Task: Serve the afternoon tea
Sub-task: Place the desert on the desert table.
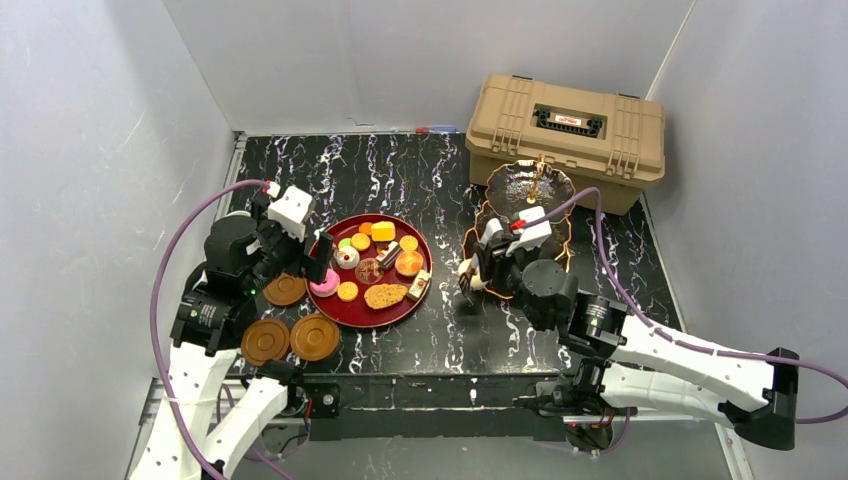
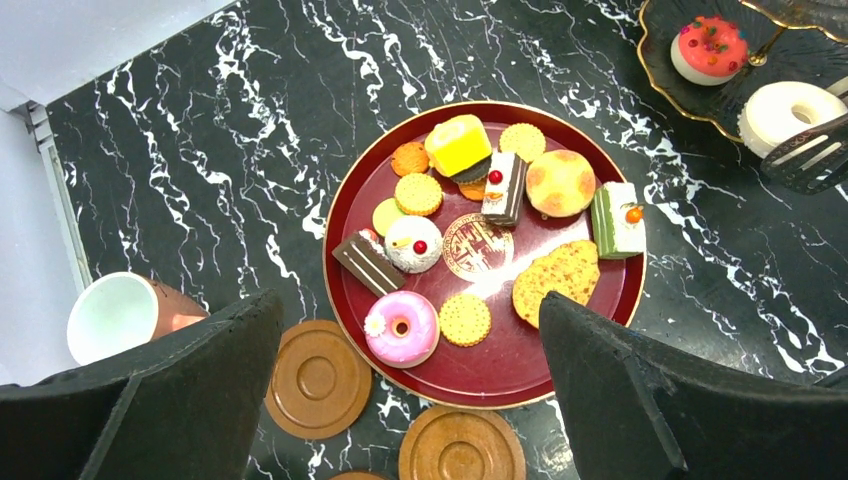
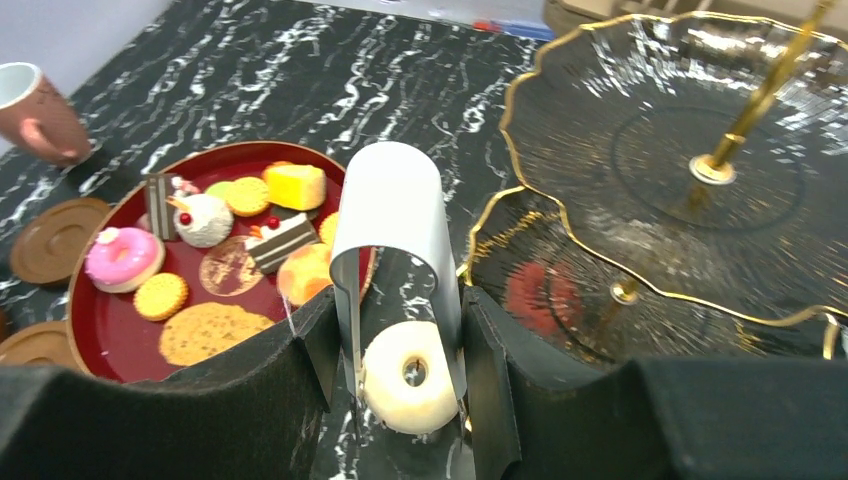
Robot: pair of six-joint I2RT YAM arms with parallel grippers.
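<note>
Hovering wide open over the red tray [image 2: 500, 362], left pincer [image 2: 410, 308]; right pincer [image 3: 400, 320] squeezing tongs [image 3: 390, 200] around a white doughnut [image 3: 410, 380].

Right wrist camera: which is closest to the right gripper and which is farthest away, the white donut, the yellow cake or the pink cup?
1. The white donut: pinched in the metal tongs that the right gripper squeezes, right between its fingers.
2. The yellow cake: on the red tray, off to the left.
3. The pink cup: far left, beyond the tray.

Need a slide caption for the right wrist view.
Right gripper squeezes metal tongs around a white donut by the gold-rimmed tier stand.
</note>
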